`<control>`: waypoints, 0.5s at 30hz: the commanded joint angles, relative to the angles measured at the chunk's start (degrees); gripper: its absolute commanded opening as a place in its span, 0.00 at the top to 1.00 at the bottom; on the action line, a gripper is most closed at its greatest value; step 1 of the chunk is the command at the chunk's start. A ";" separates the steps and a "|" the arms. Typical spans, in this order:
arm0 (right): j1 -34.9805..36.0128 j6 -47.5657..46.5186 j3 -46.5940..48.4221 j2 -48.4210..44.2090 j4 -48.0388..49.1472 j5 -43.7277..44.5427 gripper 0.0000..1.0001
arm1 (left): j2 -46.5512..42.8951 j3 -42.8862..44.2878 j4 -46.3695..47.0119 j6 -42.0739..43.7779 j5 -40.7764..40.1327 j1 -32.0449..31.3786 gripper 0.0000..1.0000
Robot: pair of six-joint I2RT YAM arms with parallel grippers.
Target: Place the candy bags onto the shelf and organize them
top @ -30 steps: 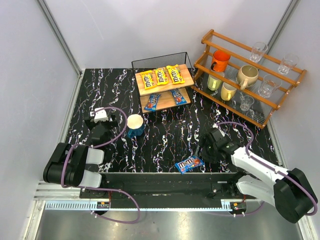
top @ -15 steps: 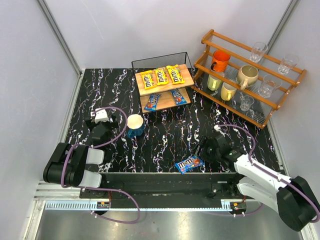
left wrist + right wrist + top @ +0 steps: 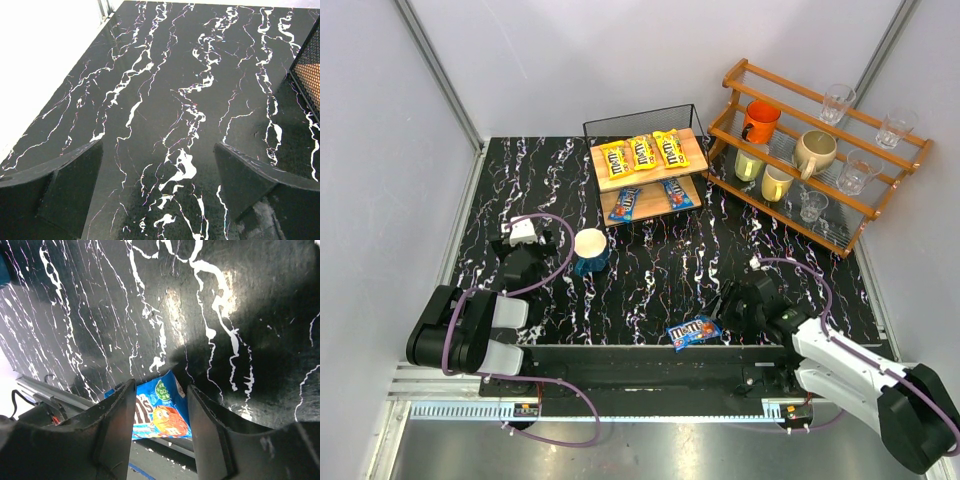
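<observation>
The shelf (image 3: 692, 152) stands at the back centre. Three yellow candy bags (image 3: 642, 152) lie side by side on its top board. Two blue ones (image 3: 625, 203) lie on the lower board. A third blue bag (image 3: 693, 331) lies at the table's front edge, partly overhanging it. My right gripper (image 3: 720, 312) is low just right of it. In the right wrist view this bag (image 3: 162, 412) sits between the open fingers of my right gripper (image 3: 161, 380), not clamped. My left gripper (image 3: 158, 145) is open and empty over bare table, at the left (image 3: 520, 250).
A blue mug (image 3: 590, 250) with a white inside stands left of centre, near the left arm. The orange-brown slatted rack (image 3: 740, 72) with mugs and glasses fills the back right. The shelf's wire frame (image 3: 307, 65) shows at the right of the left wrist view.
My right gripper has moved slightly toward the front edge, still at the blue bag. The bag has shifted slightly left. The left arm has not moved.
</observation>
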 commanded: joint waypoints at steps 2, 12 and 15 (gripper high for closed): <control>-0.14 1.67 -0.60 -1.60 -0.43 -3.66 0.48 | -1.10 1.23 3.55 -0.95 0.27 0.37 0.01; 0.29 -2.19 -0.60 1.47 -0.51 -7.88 0.50 | -1.10 1.31 3.55 -0.95 0.27 0.37 0.01; 0.38 -3.07 -0.42 3.32 -2.18 -6.92 0.50 | -1.10 1.31 3.55 -0.95 0.27 0.37 0.01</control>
